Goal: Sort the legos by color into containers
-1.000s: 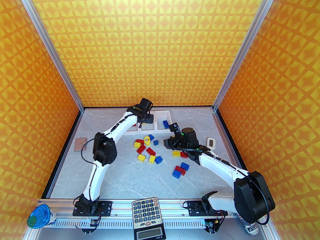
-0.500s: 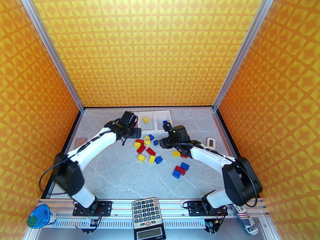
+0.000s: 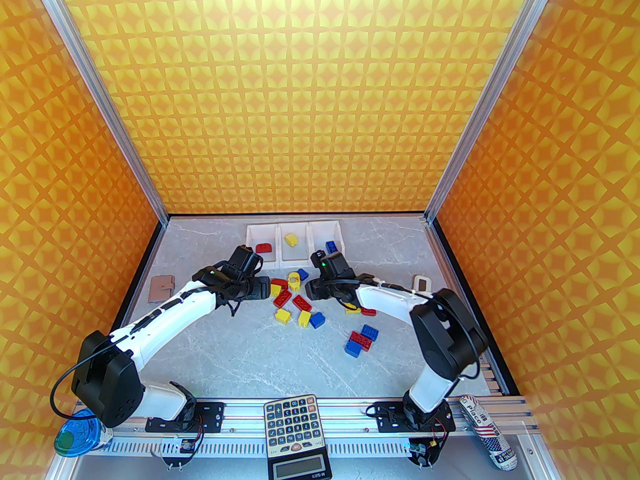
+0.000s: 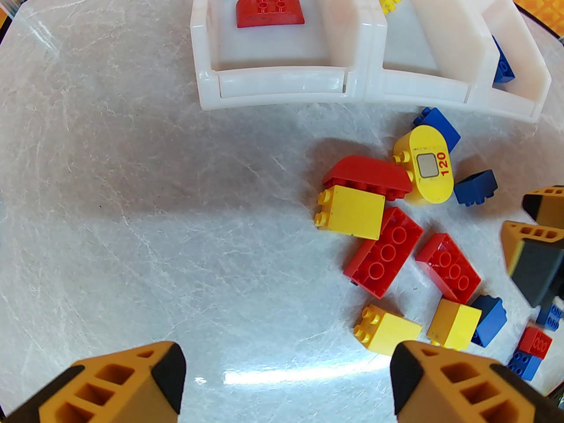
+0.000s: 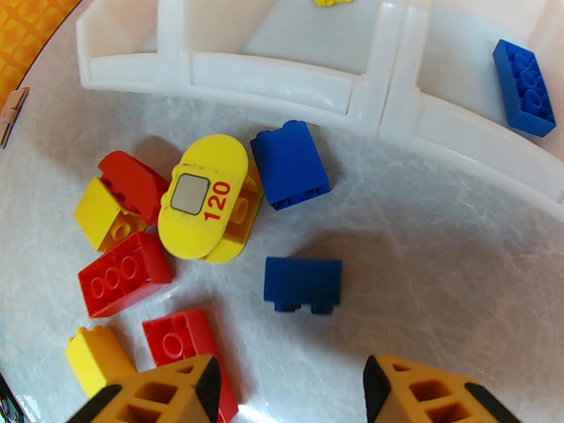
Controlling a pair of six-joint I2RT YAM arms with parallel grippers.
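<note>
Upper centre of top view: containers (image 3: 278,248) one brick each. Left gripper (image 4: 286,368), right gripper (image 5: 288,381) both released, empty (between picks). Next, likely: right gripper straddles blue lego (image 5: 302,282), closes.

Red "120" printed on top face of yellow oval lego (image 5: 202,218), beside small grey square. Calculator (image 3: 292,425) key legends too small to read. Can (image 3: 487,435) lettering blurred, not legible.

Marble table (image 3: 260,363) carries legos (image 3: 300,302), containers (image 3: 293,261), wallet (image 3: 161,288), device (image 3: 422,284).
</note>
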